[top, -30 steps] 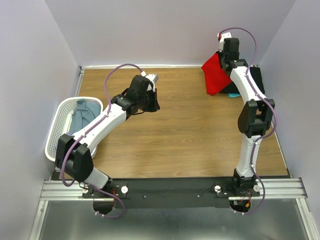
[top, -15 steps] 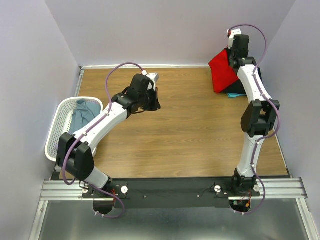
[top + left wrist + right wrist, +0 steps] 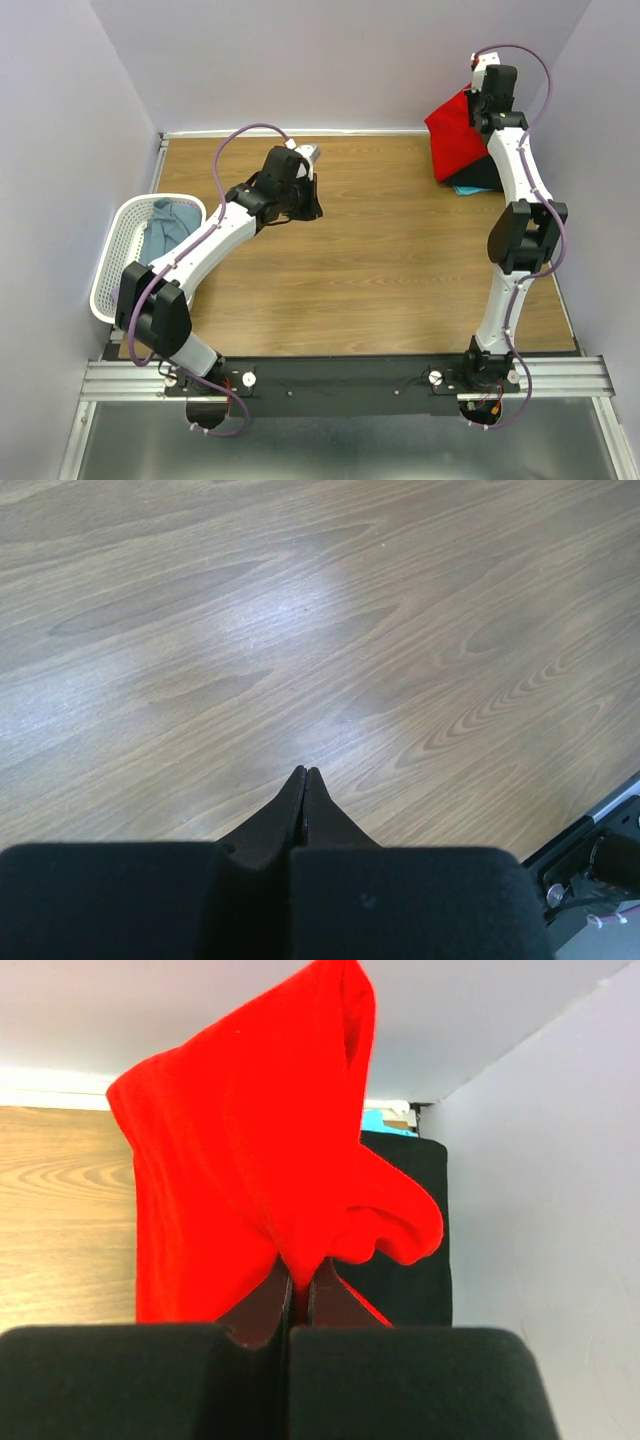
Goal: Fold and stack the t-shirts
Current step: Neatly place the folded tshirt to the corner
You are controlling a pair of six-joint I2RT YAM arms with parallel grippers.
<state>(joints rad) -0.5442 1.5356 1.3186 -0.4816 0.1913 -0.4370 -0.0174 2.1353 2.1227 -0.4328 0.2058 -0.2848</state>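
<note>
My right gripper (image 3: 478, 108) is shut on the red t-shirt (image 3: 455, 135) and holds it up over the far right corner, the cloth hanging down. In the right wrist view the red t-shirt (image 3: 250, 1180) is pinched between my fingers (image 3: 300, 1285). Under it lies a black t-shirt (image 3: 410, 1290) with a teal one (image 3: 466, 188) peeping out below. My left gripper (image 3: 305, 205) is shut and empty above the bare table in the middle left; in the left wrist view its fingertips (image 3: 305, 776) meet over the wood.
A white mesh basket (image 3: 112, 260) with a grey-blue shirt (image 3: 160, 232) in it stands at the left table edge. Walls close in on the back, left and right. The metal rail (image 3: 340, 378) runs along the near edge.
My right gripper has carried the red t-shirt up and to the right, toward the far right corner. The left arm has barely moved.
</note>
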